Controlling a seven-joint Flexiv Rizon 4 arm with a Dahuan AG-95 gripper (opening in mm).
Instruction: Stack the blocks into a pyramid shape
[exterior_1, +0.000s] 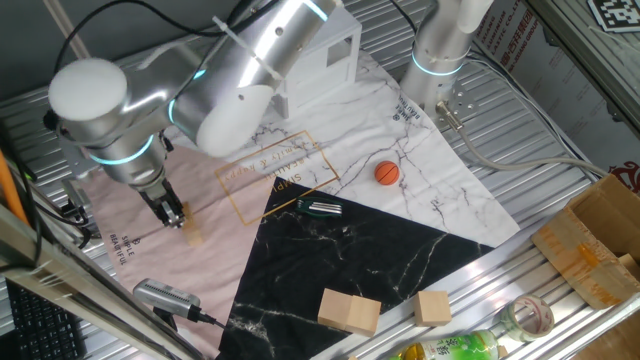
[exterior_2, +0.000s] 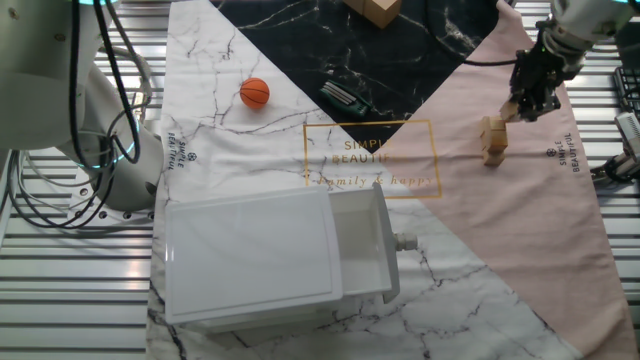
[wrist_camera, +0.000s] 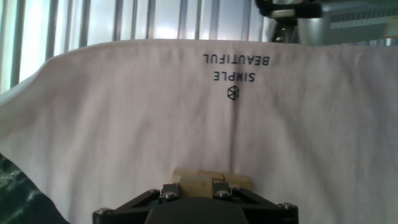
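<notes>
My gripper (exterior_2: 515, 108) hangs over the pink part of the cloth, shut on one small tan wooden block (wrist_camera: 195, 184) that sits between its fingers. In the hand view the gripper (wrist_camera: 194, 186) is at the bottom edge, with a row of small blocks (wrist_camera: 236, 180) lying just behind the held one. In the other fixed view the stacked small blocks (exterior_2: 492, 140) stand just left of and below the gripper. In one fixed view the gripper (exterior_1: 174, 214) is at the left, and the stack (exterior_1: 194, 237) shows faintly beside it. I cannot tell how many blocks are in the stack.
Two much larger pale wooden blocks (exterior_1: 349, 310) (exterior_1: 433, 307) lie at the black cloth's near edge. An orange ball (exterior_1: 387, 173), a black and silver tool (exterior_1: 320, 208), a white drawer box (exterior_2: 270, 255), a cardboard box (exterior_1: 600, 240) and a grey device (exterior_1: 165, 297) are around.
</notes>
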